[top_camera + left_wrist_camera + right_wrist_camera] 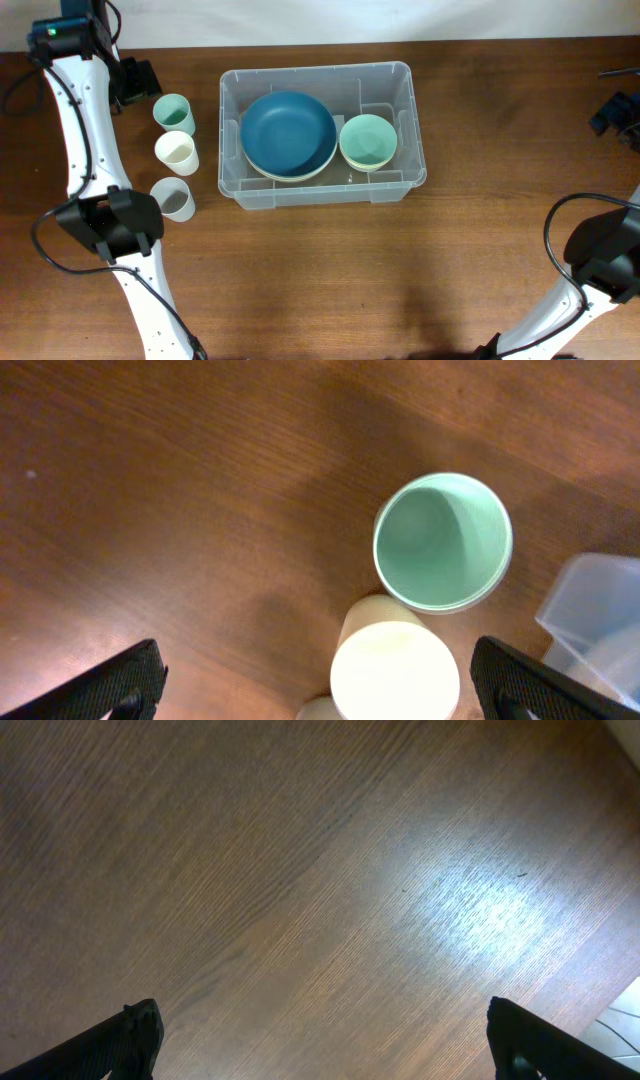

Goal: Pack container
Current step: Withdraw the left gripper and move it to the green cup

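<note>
The container, a clear rectangular bin, stands at the table's middle back. Inside it lie a large blue bowl and a smaller mint-green bowl. Left of it three cups stand in a row: mint, cream and grey. My left gripper hangs open just left of the mint cup. In the left wrist view the left gripper holds nothing, and the mint cup and cream cup sit below it. My right gripper stands open over bare wood at the far right.
A corner of the container shows at the right of the left wrist view. The white left arm runs down the table's left side, beside the cups. The right arm's base sits at the front right.
</note>
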Motion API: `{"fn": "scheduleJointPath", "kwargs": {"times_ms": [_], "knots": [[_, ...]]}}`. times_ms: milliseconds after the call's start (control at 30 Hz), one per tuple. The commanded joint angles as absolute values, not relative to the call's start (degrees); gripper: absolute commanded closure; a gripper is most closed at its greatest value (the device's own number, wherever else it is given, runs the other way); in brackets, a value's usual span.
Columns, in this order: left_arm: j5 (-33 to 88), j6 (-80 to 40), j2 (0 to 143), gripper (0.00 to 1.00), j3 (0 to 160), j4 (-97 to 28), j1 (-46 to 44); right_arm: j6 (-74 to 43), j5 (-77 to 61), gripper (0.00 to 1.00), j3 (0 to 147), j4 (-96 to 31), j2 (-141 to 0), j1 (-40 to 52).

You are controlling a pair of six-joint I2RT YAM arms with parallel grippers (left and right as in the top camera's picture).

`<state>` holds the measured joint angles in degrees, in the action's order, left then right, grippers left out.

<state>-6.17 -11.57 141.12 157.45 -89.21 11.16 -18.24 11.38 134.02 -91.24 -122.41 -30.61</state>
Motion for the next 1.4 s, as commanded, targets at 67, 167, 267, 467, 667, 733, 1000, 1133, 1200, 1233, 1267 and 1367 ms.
{"fn": "scheduleJointPath", "kwargs": {"times_ms": [67,167,267,467,667,733,1000,1133,1200,1233,1267,1367], "knots": [[-4.67,-11.86,140.66,0.01,151.61,-83.44,11.05,-18.92,12.29,0.01,133.97,-91.2,-122.17,-30.41],[-4.62,-11.88,140.66,0.0,148.38,-80.51,11.0,-18.92,12.29,0.02,133.97,-91.2,-122.17,-30.41],[-4.34,-11.88,140.66,0.01,145.64,-78.91,11.0,-18.92,12.29,0.01,133.97,-91.2,-122.17,-30.41],[-3.81,-11.88,140.7,0.01,140.92,-76.14,11.05,-18.92,12.29,0.01,133.97,-91.2,-122.17,-30.41],[-3.81,-11.88,140.7,0.01,137.47,-73.32,11.03,-18.92,12.29,0.01,133.97,-91.2,-122.17,-30.41],[-3.84,-11.88,140.7,0.0,136.27,-71.96,11.05,-18.92,12.27,0.01,133.97,-91.2,-122.17,-30.41],[-3.88,-11.88,140.77,0.01,132.7,-68.66,11.05,-18.92,12.27,0.01,133.97,-91.2,-122.17,-30.41],[-3.84,-11.88,140.77,0.01,131.31,-66.96,11.49,-18.92,12.29,0.01,133.97,-91.2,-122.17,-30.41],[-3.84,-11.88,140.77,0.01,131.28,-66.94,11.81,-18.92,12.29,0.01,133.97,-91.2,-122.17,-30.41],[-3.86,-11.88,140.77,0.01,131.28,-66.85,11.97,-18.92,12.29,0.01,133.97,-91.2,-122.17,-30.41],[-3.86,-11.88,140.77,0.05,131.28,-66.74,12.16,-18.92,12.27,0.01,133.97,-91.2,-122.17,-30.41],[-3.84,-11.88,140.77,0.34,131.28,-66.61,12.64,-18.92,12.27,0.01,133.97,-91.2,-122.17,-30.41]]}}
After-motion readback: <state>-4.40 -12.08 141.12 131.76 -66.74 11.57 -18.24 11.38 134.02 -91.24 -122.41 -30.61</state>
